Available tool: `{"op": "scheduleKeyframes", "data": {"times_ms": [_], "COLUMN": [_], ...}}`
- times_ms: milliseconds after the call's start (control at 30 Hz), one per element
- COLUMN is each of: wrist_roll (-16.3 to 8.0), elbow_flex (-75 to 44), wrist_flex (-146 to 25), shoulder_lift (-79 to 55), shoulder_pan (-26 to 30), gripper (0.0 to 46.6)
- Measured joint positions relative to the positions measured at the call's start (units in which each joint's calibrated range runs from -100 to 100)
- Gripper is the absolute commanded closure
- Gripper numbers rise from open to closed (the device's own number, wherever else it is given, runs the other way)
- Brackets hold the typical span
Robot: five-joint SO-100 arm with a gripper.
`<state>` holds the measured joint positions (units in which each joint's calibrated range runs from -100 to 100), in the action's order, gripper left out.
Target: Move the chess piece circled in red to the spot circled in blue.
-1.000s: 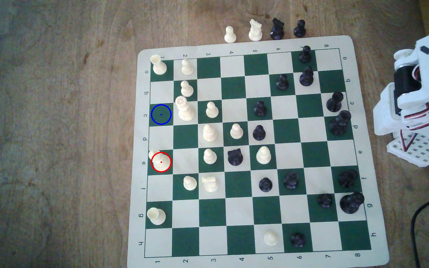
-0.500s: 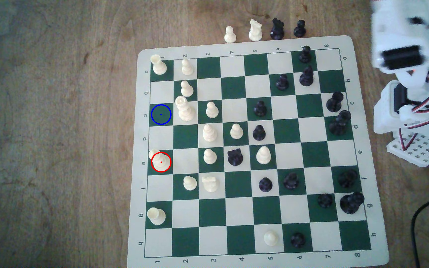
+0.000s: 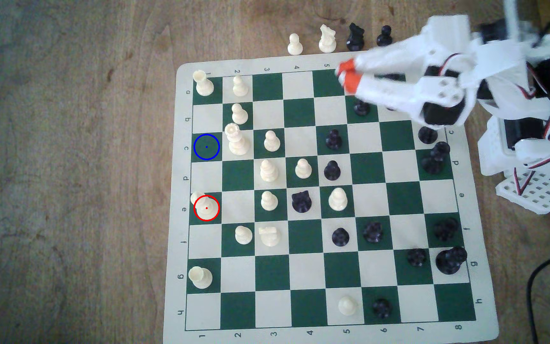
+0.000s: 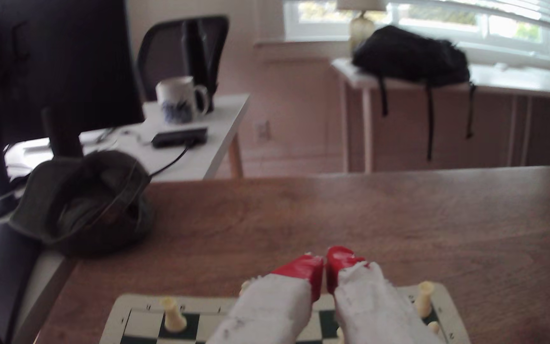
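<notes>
In the exterior view, the chess piece circled in red [image 3: 205,205] is a tall cream piece on a green square in the board's leftmost column. Two squares above it in that view lies the spot circled in blue [image 3: 206,147], a bare green square. My gripper [image 3: 345,75] hovers over the board's upper right part, far to the right of both, its orange-tipped fingers pressed together with nothing between them. In the wrist view the gripper [image 4: 326,272] points past the board's far edge, its red tips nearly touching.
Cream and black pieces crowd the chessboard [image 3: 465,198]; a tall cream crowned piece [image 3: 236,140] stands right beside the blue spot. Several captured pieces [image 3: 326,39] sit above the board. The arm base [image 3: 531,172] and a black cable [image 3: 538,271] are at the exterior view's right.
The arm has swung from its folded pose at the exterior view's right out over the board's upper right corner. No chess piece has moved.
</notes>
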<state>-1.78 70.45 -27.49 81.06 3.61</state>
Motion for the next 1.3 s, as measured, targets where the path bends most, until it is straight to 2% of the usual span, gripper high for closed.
{"op": "scheduleKeyframes", "data": {"times_ms": [33, 100, 167, 300, 633, 967, 1067, 1300], "wrist_roll": [-0.05, -0.73, -2.64, -4.44, -7.08, -7.42, -7.42, -7.42], "elbow_flex": [-4.88, -8.31, -12.92, -19.79, -35.88, -48.8, -51.97, -59.92], "wrist_flex": [-2.63, -4.38, -5.98, -7.25, -7.25, -7.25, -7.25, -7.25], "shoulder_lift": [-6.54, -11.31, -19.69, -30.16, -53.29, -68.96, -73.4, -82.36], "shoulder_pan": [2.58, 3.98, 4.87, 6.34, 6.86, 6.93, 6.78, 6.42], "gripper": [43.5, 41.3, 39.5, 38.3, 36.1, 35.2, 33.1, 32.1]}}
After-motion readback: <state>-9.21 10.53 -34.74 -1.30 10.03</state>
